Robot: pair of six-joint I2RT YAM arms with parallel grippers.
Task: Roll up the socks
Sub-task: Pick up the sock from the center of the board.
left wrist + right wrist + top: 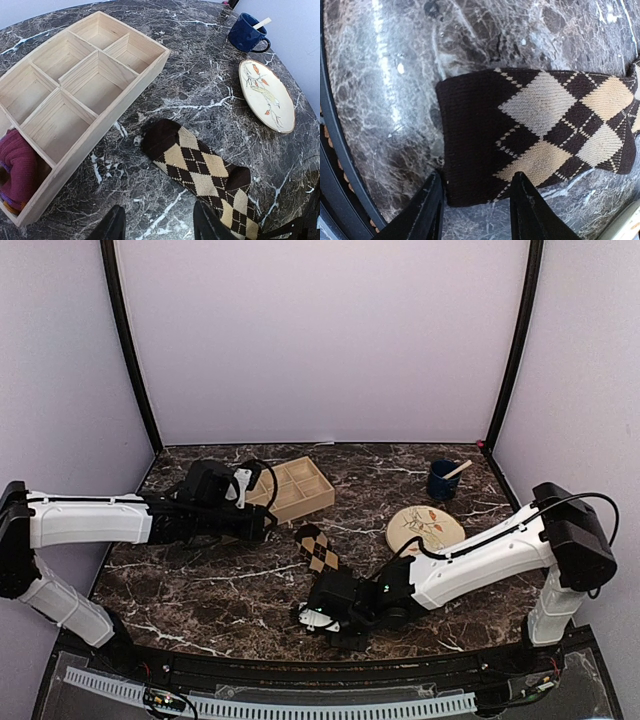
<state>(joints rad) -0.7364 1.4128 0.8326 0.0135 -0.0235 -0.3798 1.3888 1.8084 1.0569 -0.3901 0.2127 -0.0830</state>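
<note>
The dark brown and tan argyle sock (318,548) (200,170) (520,130) lies flat on the marble between the two arms. My right gripper (477,215) (312,618) is open, low over the sock's plain brown end, and its fingers straddle one corner of that end. The maroon-red sock (17,170) sits bunched in the near end compartment of the wooden tray (125,95) (300,490). My left gripper (160,227) (262,527) hangs open over bare marble beside the tray, just left of the argyle sock, with nothing between its fingers.
A cream plate with a bird design (425,528) (266,95) lies to the right of the sock. A blue mug holding a stick (443,480) (246,33) stands behind it. The table's black front rail (340,165) runs close to the right gripper.
</note>
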